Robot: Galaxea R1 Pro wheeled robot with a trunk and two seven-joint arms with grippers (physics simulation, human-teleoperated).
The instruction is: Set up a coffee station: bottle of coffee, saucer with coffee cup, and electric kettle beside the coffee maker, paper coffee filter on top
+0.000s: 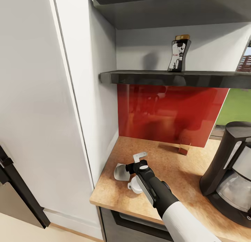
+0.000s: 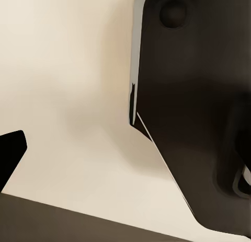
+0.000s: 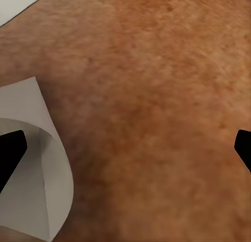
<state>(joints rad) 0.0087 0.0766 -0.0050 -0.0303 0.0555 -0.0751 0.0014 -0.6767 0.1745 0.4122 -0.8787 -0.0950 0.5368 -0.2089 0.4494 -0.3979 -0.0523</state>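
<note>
We see the right tool point(image 1: 140, 157) hanging low over the cork-textured brown table point(image 1: 167, 172), its jaws spread wide and holding nothing; in the right wrist view both dark fingertips point(image 3: 10, 153) sit far apart with bare table between them. The white curled paper coffee filter point(image 1: 121, 171) lies at the near left corner of the table, just left of the tool, and one fingertip overlaps its edge in the wrist view. The small white coffee cup point(image 1: 135, 186) sits just near of the filter, partly hidden under the right arm; we cannot make out a saucer. The black coffee maker with its glass carafe point(image 1: 230, 172) stands at the right, well apart from the filter. The dark waisted bottle of coffee with a tan lid point(image 1: 179, 53) stands upright on the grey kitchen shelf point(image 1: 174, 78) above.

The left tool's state we cannot tell; its wrist view gives only a dark blurred shape against pale surface.

Risks as we judge them: the tool sits off-centre from the filter, so closing here likely pinches air or just clips the thin edge and the paper slides or crumples. The filter is light and curled, easy to flick toward the white wall panel point(image 1: 80, 112) or off the near edge. The forearm hovers right over the cup, so any drop or sideways sweep could knock it.
</note>
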